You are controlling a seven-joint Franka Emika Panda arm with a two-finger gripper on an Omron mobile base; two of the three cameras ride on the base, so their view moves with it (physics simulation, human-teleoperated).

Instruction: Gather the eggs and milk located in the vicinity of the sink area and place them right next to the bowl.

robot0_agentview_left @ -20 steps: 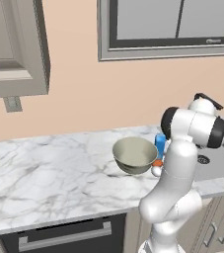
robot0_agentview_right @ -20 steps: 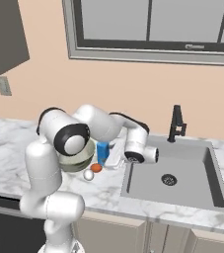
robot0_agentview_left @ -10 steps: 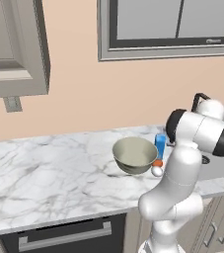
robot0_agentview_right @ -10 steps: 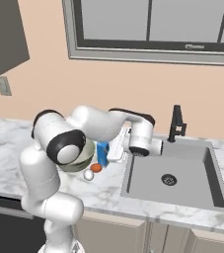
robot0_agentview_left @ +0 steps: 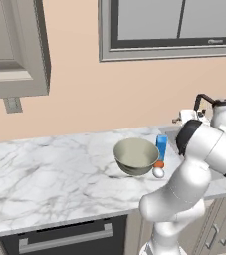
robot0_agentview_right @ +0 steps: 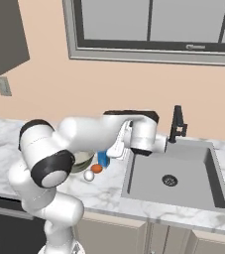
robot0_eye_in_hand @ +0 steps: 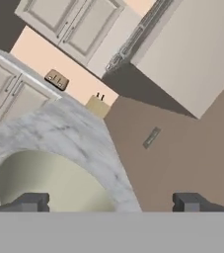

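The bowl (robot0_agentview_left: pixel 136 156), grey-beige with a cream inside, stands on the marble counter (robot0_agentview_left: pixel 45 169). The blue milk carton (robot0_agentview_left: pixel 162 146) stands upright right beside it, and the orange-brown egg (robot0_agentview_left: pixel 159 164) and the white egg (robot0_agentview_left: pixel 158 173) lie at its foot. The right base view shows the milk (robot0_agentview_right: pixel 103 158), orange egg (robot0_agentview_right: pixel 96 168) and white egg (robot0_agentview_right: pixel 88 175) in a cluster left of the sink (robot0_agentview_right: pixel 205 161). My gripper (robot0_agentview_right: pixel 115 149) hangs above the counter between milk and sink, open and holding nothing. In the hand view the gripper (robot0_eye_in_hand: pixel 108 202) looks over the bowl (robot0_eye_in_hand: pixel 44 183).
A slim black faucet (robot0_agentview_right: pixel 177 124) stands behind the basin. A window runs along the wall above, and a wall cabinet (robot0_agentview_left: pixel 15 50) hangs at the left. An oven front (robot0_agentview_left: pixel 64 236) sits under the counter. Bare marble stretches left of the bowl.
The hand has risen a little and turned away from the eggs and milk, with its jaws staying wide. The bowl, milk and eggs have not moved.
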